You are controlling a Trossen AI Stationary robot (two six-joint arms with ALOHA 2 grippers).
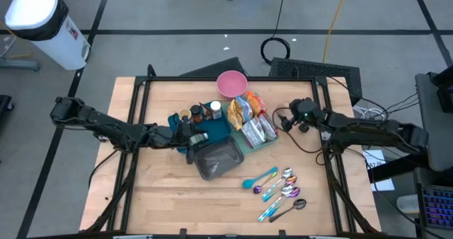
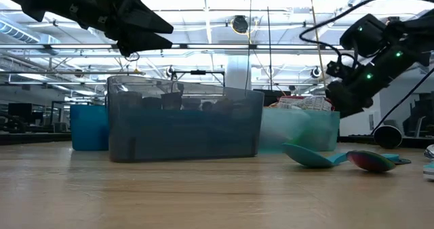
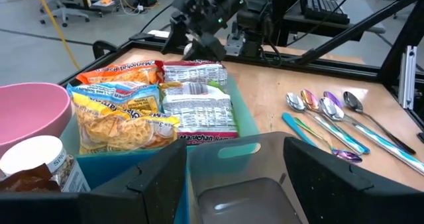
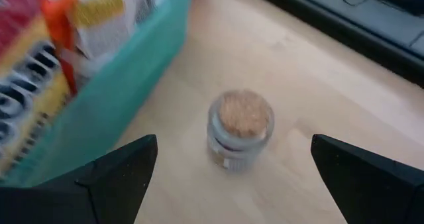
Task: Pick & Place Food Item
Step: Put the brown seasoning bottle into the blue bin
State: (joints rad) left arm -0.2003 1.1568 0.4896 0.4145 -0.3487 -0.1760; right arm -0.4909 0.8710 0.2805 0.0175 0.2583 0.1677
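Observation:
My left gripper (image 1: pixel 196 136) is open and hovers above the far-left end of an empty grey bin (image 1: pixel 218 159); in the left wrist view its fingers (image 3: pixel 235 184) stand on either side of the bin's rim (image 3: pixel 245 144), clear of it. A teal bin (image 3: pixel 242 114) holds several noodle and snack packets (image 1: pixel 251 117). My right gripper (image 1: pixel 284 120) is open, just right of the teal bin. In the right wrist view (image 4: pixel 242 177) it looks down on a small cork-lidded glass jar (image 4: pixel 242 128) that stands upright on the table, between and ahead of the fingers, untouched.
A pink bowl (image 1: pixel 231 83) stands behind the teal bin. A blue bin (image 1: pixel 177 119) holds spice jars (image 1: pixel 205 112). Several coloured spoons (image 1: pixel 279 189) lie at the near right. Bare wood lies at the near left. A keyboard (image 1: pixel 311 69) sits beyond the right edge.

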